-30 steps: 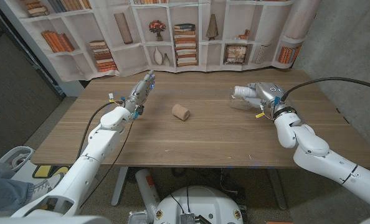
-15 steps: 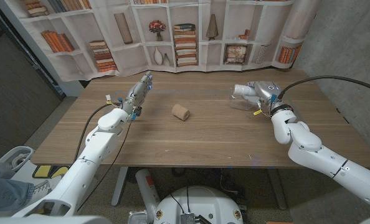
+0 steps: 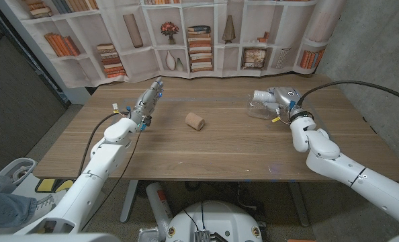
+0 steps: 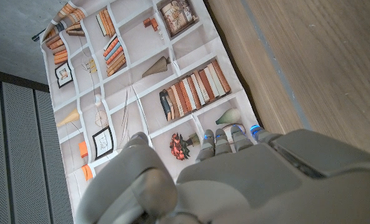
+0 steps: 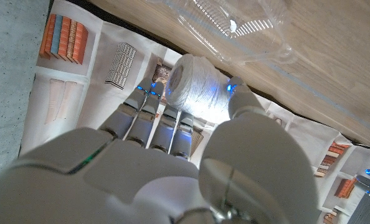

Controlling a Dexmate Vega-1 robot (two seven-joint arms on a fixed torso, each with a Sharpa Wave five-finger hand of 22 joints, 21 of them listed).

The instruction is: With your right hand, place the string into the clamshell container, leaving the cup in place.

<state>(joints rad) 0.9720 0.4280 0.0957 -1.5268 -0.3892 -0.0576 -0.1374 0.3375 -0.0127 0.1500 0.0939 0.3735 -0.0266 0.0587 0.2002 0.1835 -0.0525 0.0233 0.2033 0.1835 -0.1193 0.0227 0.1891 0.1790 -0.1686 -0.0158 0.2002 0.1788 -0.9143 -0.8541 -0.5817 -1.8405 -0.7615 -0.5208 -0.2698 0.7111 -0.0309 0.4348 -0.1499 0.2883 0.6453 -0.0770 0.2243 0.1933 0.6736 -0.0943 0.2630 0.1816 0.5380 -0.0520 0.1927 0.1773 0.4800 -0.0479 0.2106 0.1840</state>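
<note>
My right hand (image 3: 280, 99) holds a white spool of string (image 3: 259, 98) at the table's far right, over the clear plastic clamshell container (image 3: 260, 112). In the right wrist view the string (image 5: 194, 87) sits between my fingers and thumb, with the clear clamshell container (image 5: 235, 31) close beyond it. A brown cup (image 3: 195, 121) lies on its side near the table's middle. My left hand (image 3: 148, 101) hovers at the far left of the table with its fingers straight and nothing in it; the left hand (image 4: 235, 180) also fills the lower part of the left wrist view.
A backdrop printed with bookshelves (image 3: 186, 33) hangs behind the table's far edge. Bare wooden tabletop (image 3: 213, 154) spreads in front of the cup and between the two arms.
My right hand has drifted slightly toward the far edge with the string still in it. The left hand and the cup stay where they were.
</note>
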